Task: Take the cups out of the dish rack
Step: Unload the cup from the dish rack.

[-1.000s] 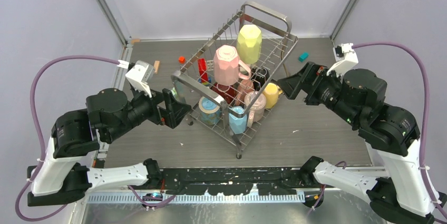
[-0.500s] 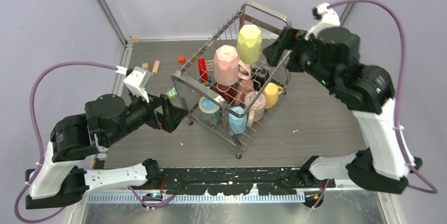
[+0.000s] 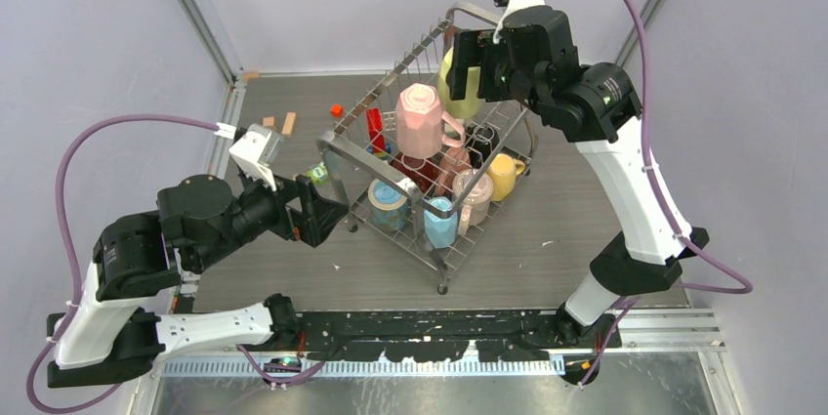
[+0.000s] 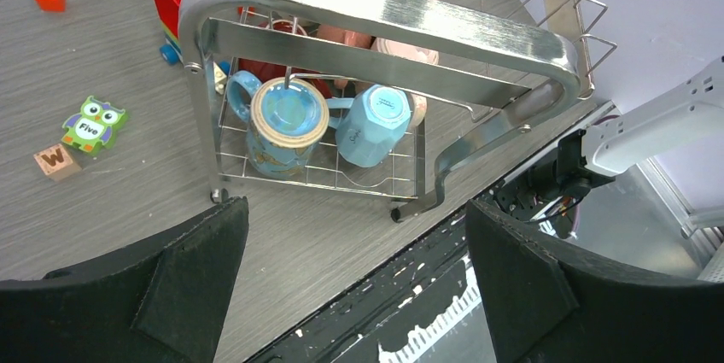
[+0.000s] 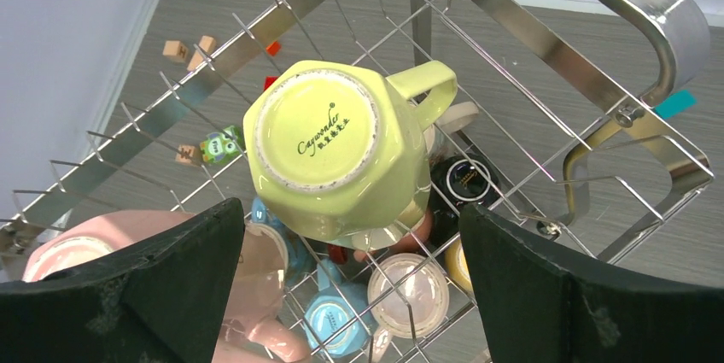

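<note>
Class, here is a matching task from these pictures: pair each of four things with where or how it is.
Things:
1 yellow mug
2 light blue mug
3 owl tile
4 right gripper

Places or states:
A open, above the yellow mug
B on the table, outside the dish rack
C upside down, high in the rack
D low in the rack, on its wire floor

Pairs: 1-C, 2-D, 3-B, 4-A

R gripper (image 5: pixel 350 212) high, jaws wide; L gripper (image 4: pixel 354 207) high, wide, prob level.

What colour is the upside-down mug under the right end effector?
Pale yellow-green mug, clearest in the right wrist view.
</note>
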